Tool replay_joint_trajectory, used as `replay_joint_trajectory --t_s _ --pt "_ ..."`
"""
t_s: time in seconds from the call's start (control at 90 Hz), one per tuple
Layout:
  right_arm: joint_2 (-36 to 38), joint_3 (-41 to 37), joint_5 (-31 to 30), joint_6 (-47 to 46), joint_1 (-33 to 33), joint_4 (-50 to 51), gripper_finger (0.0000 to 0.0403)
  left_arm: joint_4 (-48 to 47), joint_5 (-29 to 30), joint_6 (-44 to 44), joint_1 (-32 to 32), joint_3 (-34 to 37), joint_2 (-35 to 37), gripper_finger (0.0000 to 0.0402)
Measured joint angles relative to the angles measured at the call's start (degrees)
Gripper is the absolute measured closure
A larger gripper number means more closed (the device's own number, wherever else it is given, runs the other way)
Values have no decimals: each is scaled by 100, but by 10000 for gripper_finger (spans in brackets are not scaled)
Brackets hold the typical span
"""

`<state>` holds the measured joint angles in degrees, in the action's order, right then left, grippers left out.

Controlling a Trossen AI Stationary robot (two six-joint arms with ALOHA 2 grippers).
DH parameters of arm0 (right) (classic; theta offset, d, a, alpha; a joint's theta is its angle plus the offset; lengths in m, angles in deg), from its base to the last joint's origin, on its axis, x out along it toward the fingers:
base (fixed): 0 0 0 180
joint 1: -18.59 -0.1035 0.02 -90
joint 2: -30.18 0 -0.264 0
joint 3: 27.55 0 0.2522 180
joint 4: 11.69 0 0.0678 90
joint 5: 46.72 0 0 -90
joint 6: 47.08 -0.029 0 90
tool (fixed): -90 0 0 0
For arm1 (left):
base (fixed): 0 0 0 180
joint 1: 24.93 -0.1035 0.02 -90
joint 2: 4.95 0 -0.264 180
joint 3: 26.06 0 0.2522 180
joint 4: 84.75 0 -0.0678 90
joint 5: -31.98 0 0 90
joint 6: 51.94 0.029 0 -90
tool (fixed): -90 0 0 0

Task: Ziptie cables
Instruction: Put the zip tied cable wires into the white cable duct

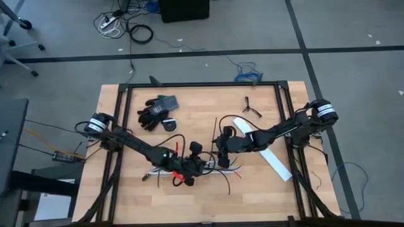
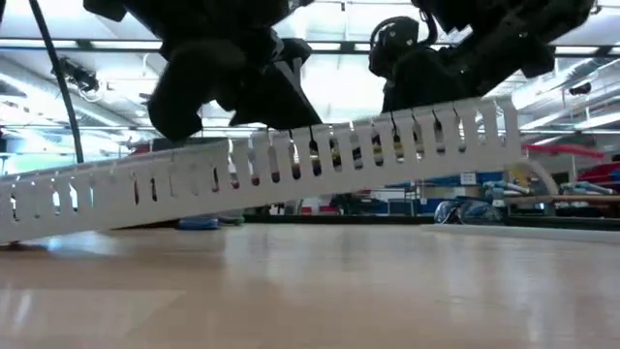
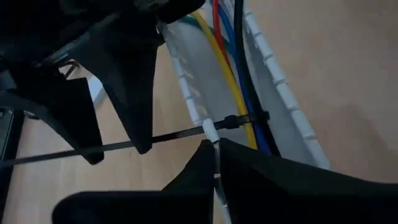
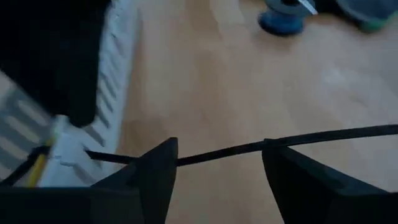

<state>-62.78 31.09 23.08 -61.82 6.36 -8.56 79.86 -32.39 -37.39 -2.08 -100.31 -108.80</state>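
No readable text or labels.

Bright, even overhead light, glaring ceiling in the low view, wrist views blurred, near fingers underexposed, soft shadows

The wooden table (image 1: pixel 265 189) stands on a grey floor (image 1: pixel 353 38) crossed by dark lines. Beyond the table's far edge, a tangle of cords (image 1: pixel 120 25) lies on the floor, with a black box (image 1: pixel 184 9) just beside it. A chair base (image 1: pixel 16 28) shows off the table's far left corner, and a dark desk (image 1: pixel 11 145) stands along its left side. A blue wire (image 1: pixel 248 74) lies on the floor at the far edge. Seen from table height, the room behind is bright, with ceiling beams (image 2: pixel 97 44) overhead.
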Motion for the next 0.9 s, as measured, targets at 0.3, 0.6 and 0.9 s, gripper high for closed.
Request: replay_joint_trajectory --t_s 0.3,0.6,0.9 --pt "-31 47 894 663 24 -680 173 30 -184 1 42 -3 13 401" --pt "-81 144 799 297 288 -254 177 -133 -139 -126 100 1 21 401" --pt "-271 192 3025 6 678 -1789 186 -489 -353 -270 120 39 -36 401"
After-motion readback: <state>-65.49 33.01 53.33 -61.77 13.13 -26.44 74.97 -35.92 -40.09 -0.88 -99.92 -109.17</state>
